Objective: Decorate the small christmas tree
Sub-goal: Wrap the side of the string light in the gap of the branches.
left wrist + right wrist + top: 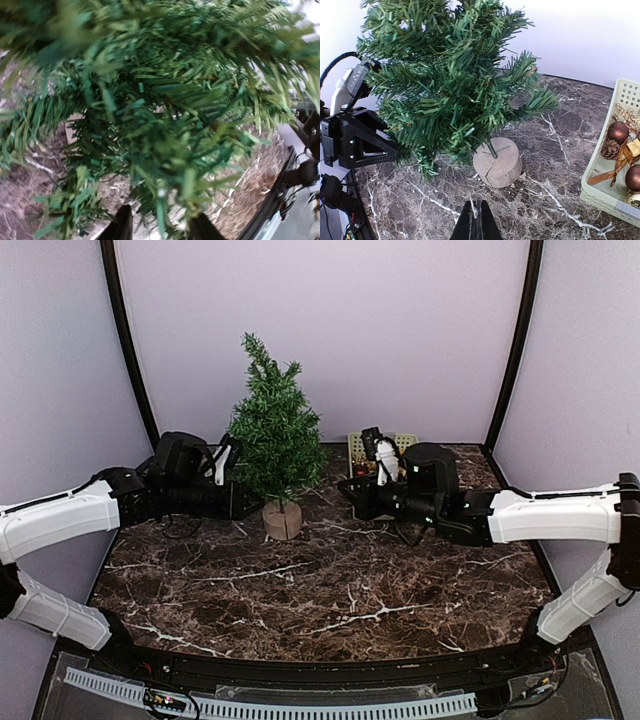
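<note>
Lower half of the top view: dark marble-pattern table (300, 590).
Bottom centre of the right wrist view: right gripper (476, 220), fingers pressed together, nothing between them, tip high over the table near the stump base (497, 162).
Bottom edge of the left wrist view: left gripper (161, 227), fingers (122, 226) parted, needles hanging in the gap, tip pushed into the lower left branches.
Centre of the top view, slightly left: small christmas tree (275, 430), upright on the round tan base, between the two grippers.
Right edge of the right wrist view, far side of the table: cream lattice basket (600, 195), holding brown baubles (618, 132), a pine cone (611, 148) and gold pieces.
</note>
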You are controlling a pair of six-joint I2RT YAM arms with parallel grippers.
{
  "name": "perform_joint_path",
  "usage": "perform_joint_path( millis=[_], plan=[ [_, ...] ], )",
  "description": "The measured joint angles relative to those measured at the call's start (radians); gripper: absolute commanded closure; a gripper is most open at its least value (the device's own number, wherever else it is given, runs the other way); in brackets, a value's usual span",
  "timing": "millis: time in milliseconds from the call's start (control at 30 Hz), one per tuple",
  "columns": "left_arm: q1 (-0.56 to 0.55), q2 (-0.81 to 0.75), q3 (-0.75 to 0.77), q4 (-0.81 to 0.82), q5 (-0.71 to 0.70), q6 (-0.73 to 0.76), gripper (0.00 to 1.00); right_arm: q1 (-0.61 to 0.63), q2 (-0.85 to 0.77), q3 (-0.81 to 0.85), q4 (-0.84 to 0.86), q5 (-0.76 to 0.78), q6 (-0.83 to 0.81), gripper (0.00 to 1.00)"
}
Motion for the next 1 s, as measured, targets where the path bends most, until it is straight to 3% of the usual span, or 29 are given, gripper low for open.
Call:
perform_joint_path(
  millis=[100, 233, 1000],
  plan=[
    [0.000, 0.016, 0.000, 0.013, -0.001, 0.002, 0.91, 0.017, -0.016, -0.005, -0.002, 0.004, -0.018, 1.00],
    [0.000, 0.021, -0.002, 0.021, -0.010, -0.007, 1.00, 0.037, -0.019, -0.005, -0.008, 0.025, -0.042, 1.00],
    [0.001, 0.013, -0.026, 0.010, -0.088, -0.002, 1.00, 0.043, 0.134, 0.257, -0.184, 0.069, -0.124, 1.00]
  ],
)
